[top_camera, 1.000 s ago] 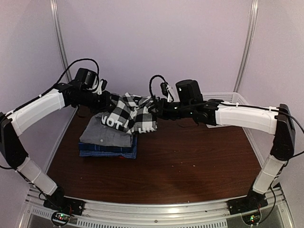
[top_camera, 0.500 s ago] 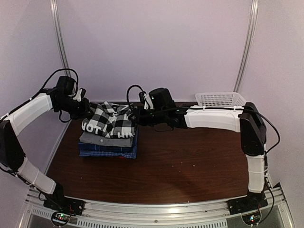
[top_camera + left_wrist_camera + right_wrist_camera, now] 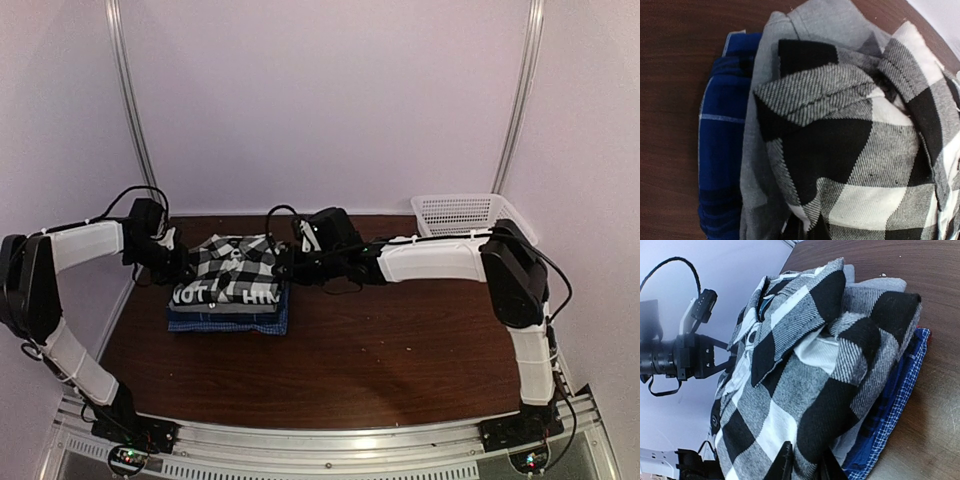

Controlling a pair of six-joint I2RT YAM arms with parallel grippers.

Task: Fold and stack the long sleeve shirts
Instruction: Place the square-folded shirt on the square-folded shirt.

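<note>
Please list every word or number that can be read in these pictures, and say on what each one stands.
"NOT ... HIN": white letters along the near edge of the plaid shirt, seen from the top view; the letters between are unreadable.
No other text is legible in any view.

The plaid shirt (image 3: 235, 268) carries a row of white capital letters (image 3: 222, 294) printed straight on the checks, along its near edge in the top view. The left end of the row reads "NOT" and the right end reads "HIN". The letters between them sit in a crease and cannot be made out. In the right wrist view, the left side of the same shirt shows plaid checks and a buttoned placket, and the white marks on black down that side are too skewed and small to tell whether any of them are letters.
</note>
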